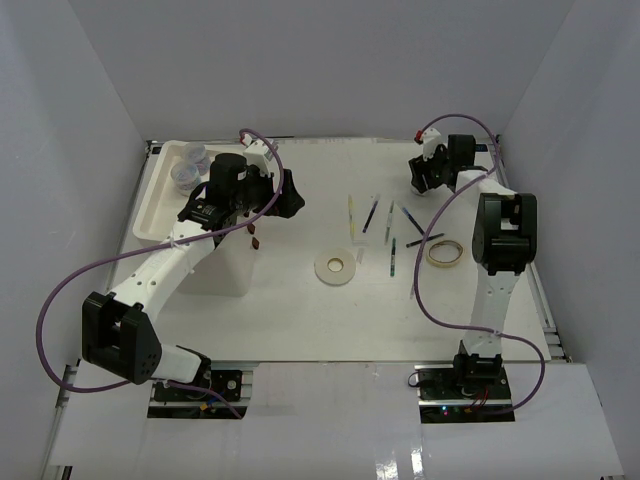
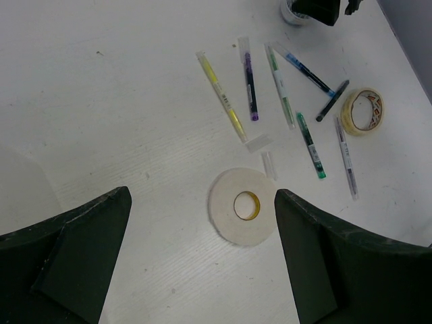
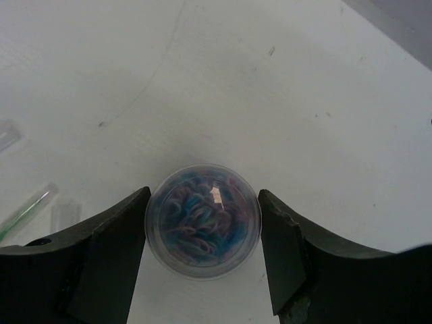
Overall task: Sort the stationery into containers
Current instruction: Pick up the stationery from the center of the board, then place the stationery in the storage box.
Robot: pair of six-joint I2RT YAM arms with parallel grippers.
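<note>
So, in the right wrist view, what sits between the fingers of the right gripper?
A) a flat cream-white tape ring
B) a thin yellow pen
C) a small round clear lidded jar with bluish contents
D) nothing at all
C: the small round clear lidded jar fills the gap between the two dark fingers of the right gripper.

A lab test cell: white table [image 1: 300, 320] boxed in by plain white walls [image 1: 320, 60].

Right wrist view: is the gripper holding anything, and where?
The clear jar sits between the fingers of the right gripper, which look to touch its side wall; a firm grip cannot be told.
</note>
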